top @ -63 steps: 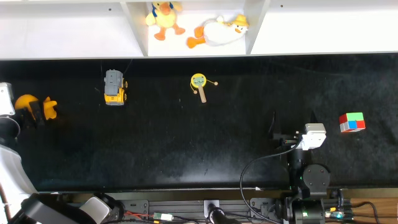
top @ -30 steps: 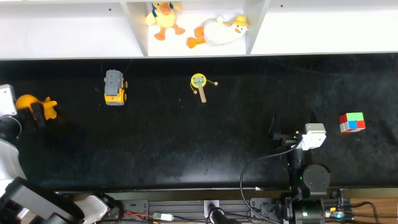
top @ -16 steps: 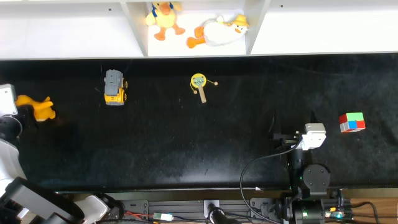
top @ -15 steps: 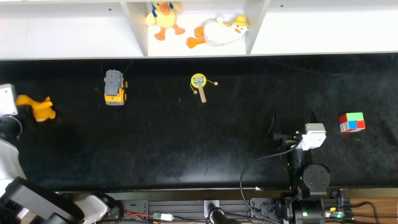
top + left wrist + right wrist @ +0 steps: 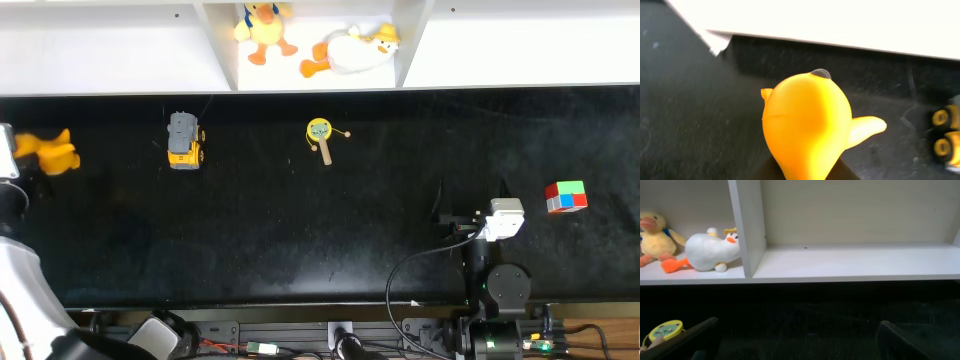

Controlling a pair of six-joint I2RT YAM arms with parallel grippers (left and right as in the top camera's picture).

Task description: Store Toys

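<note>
The left gripper (image 5: pixel 805 174) is closed on the orange rubber toy (image 5: pixel 48 150), holding it at the 9 to 10 o'clock edge of the black mat (image 5: pixel 300 230). The yellow toy truck (image 5: pixel 184 139) sits at the toy's 3 o'clock. The right gripper (image 5: pixel 797 342) has its fingers wide apart and grips nothing, near the mat's 4 o'clock. A rattle drum (image 5: pixel 320 133) lies toward 12 o'clock and a colour cube (image 5: pixel 566 196) at 3 o'clock. In the middle compartment of the white shelf (image 5: pixel 100 50) rest a yellow plush duck (image 5: pixel 264 25) and a white plush duck (image 5: pixel 350 48).
</note>
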